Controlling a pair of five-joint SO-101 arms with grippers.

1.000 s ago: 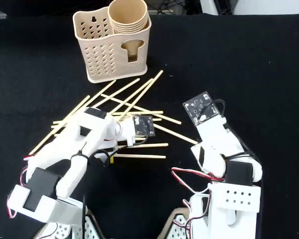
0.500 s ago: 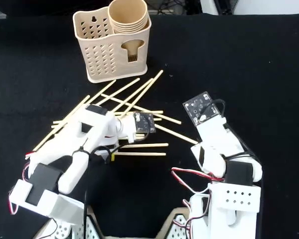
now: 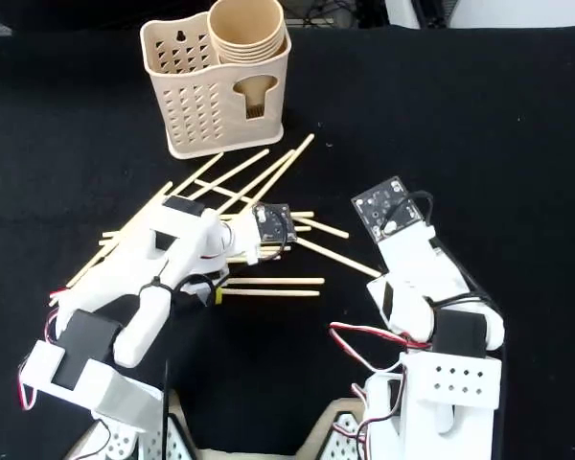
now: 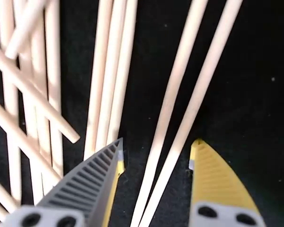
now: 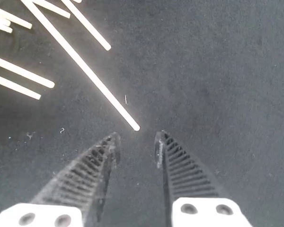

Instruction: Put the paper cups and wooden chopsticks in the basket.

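A beige slotted basket [image 3: 211,101] stands at the back of the black table, with a stack of paper cups [image 3: 247,29] in its right compartment. Several wooden chopsticks [image 3: 254,182] lie scattered in front of it. My left gripper [image 4: 157,146] is open and low over the pile, and two parallel chopsticks [image 4: 189,90] run between its grey and yellow fingers. In the high view that pair [image 3: 278,286] sticks out from under the left arm. My right gripper [image 5: 136,142] is open and empty, just short of the end of one long chopstick [image 5: 80,64].
The basket's left compartment [image 3: 177,48] looks empty from above. The right arm's base [image 3: 441,383] and the left arm's base [image 3: 86,374] take up the front edge. Bare black cloth lies right of the pile [image 3: 498,153].
The left arm has shifted slightly toward the basket, and the nearer of the two chopsticks by its gripper now lies closer to the other. The right arm has not moved.
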